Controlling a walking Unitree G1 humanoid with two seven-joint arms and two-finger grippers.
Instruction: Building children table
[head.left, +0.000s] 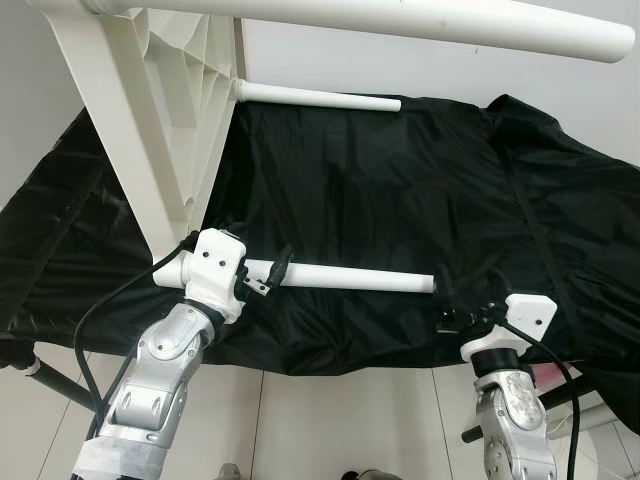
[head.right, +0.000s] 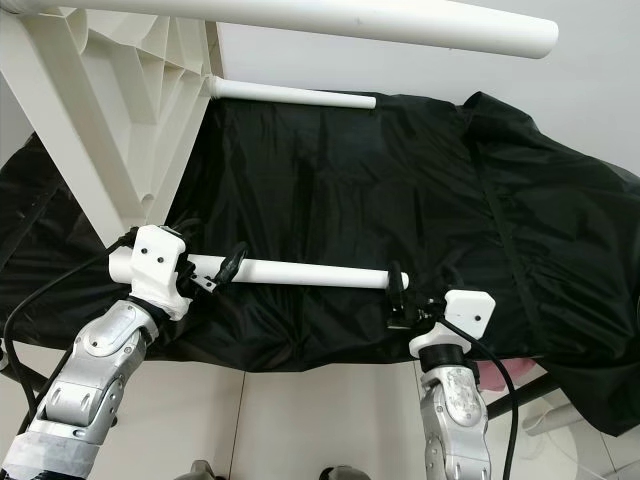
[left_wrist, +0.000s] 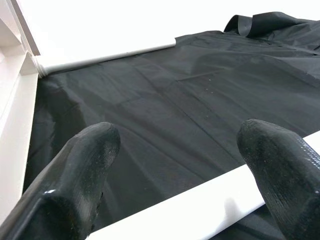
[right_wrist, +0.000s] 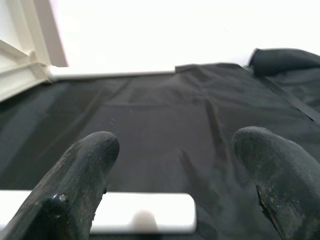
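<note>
Left eye view: the white tabletop (head.left: 150, 130) stands on edge over a black sheet (head.left: 400, 190), with 3 legs visible. 1 leg runs across the top of the frame, the far leg (head.left: 320, 97) projects from the tabletop's upper corner, and the near leg (head.left: 350, 279) lies level between the 2 grippers.

Left gripper (head.left: 268, 273): positioned at the tabletop end of the near leg. The left wrist view shows both fingers (left_wrist: 75, 185) spread, with the leg passing just below and between them. Contact cannot be confirmed; the gripper is released, not clamped.

Right gripper (head.left: 442, 305): positioned at the free end of the near leg, fingertips just beside the leg's end face. The right wrist view shows both fingers (right_wrist: 80, 175) apart, with the leg's end (right_wrist: 165, 212) lying between and below them. It grasps nothing.

Step in hand (judgement): fitting the near leg to the tabletop. Whether the leg is fully seated in its socket cannot be told; the left wrist housing covers the joint.

Next move (judgement):
1. Close 1 gripper around the leg.
2. Keep the leg in line with its socket.
3. Press or turn the leg home toward the left gripper's side.
4. Brace the tabletop so it does not tip on the slack sheet.
</note>
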